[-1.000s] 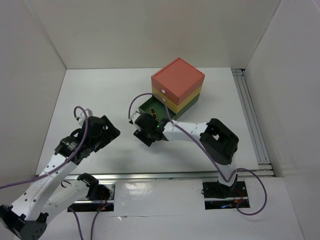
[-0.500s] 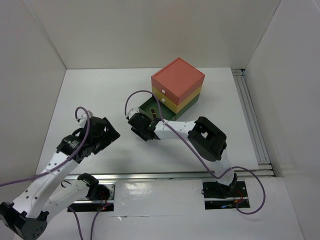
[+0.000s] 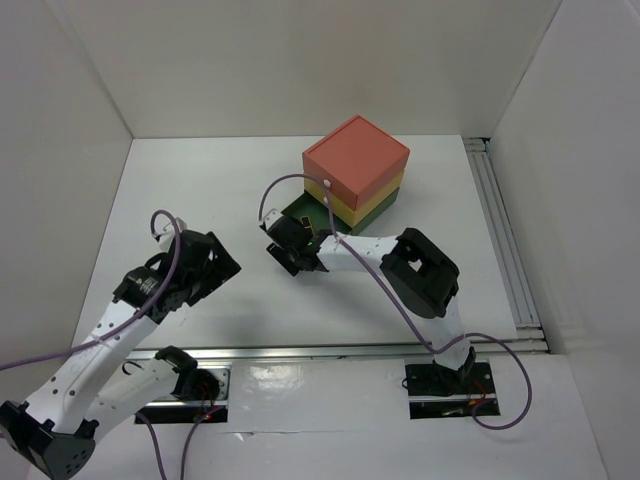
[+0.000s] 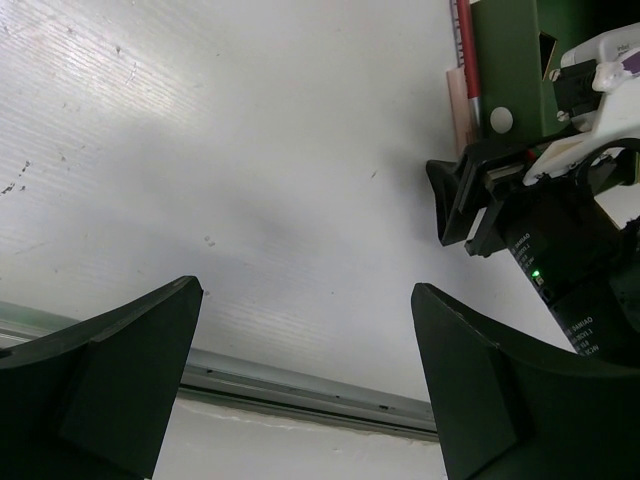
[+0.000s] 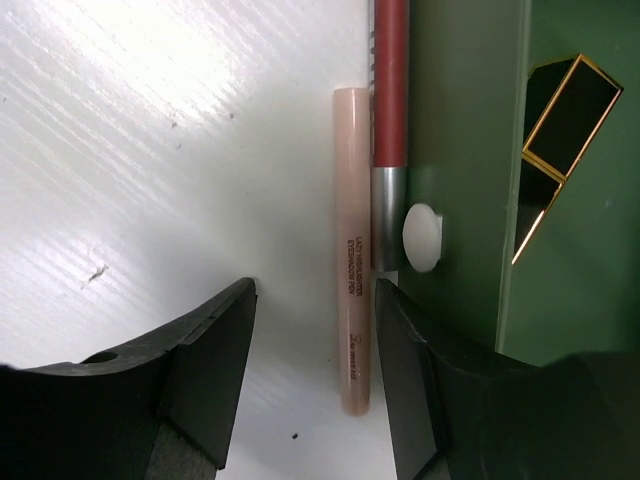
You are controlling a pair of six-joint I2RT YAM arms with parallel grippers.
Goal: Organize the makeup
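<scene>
Step in hand: pick-up of the pale pink tube (image 5: 353, 300); not yet gripped.
Tube position: flat on the table (image 5: 150, 150), just beside the red pencil (image 5: 389, 80), which lies along the front of the open green drawer (image 5: 470, 150).
Right gripper (image 5: 315, 300): jaws partly open, astride the tube, holding nothing.
Left gripper (image 4: 305, 300): jaws fully apart, empty, at near left.
Next move: likely close on the tube alone, clear of the pencil, then lift it into the drawer.

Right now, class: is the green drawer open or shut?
Open: the green drawer juts out past the yellow tier above it, and a black-and-gold lipstick lies exposed inside.
</scene>
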